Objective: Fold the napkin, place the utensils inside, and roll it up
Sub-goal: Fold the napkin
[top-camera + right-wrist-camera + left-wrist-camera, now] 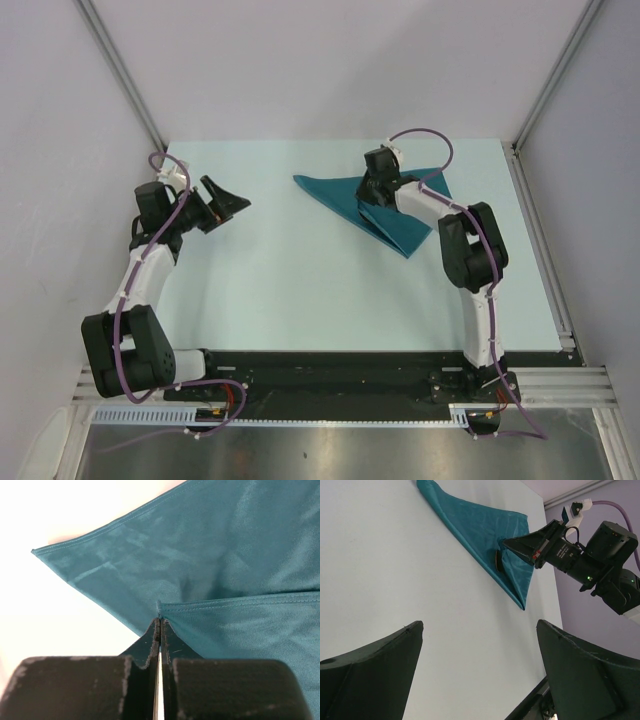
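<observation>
Right end effector (369,194) angled down, pinching napkin (325,190)

no readable text in any view. faint white print lines on black wrist housing (563,555) behind right gripper (505,545), seen from left wrist, too small and blurred to make out. small red mark (536,556) beside that print, no characters legible. no brand or number decipherable elsewhere.
</observation>
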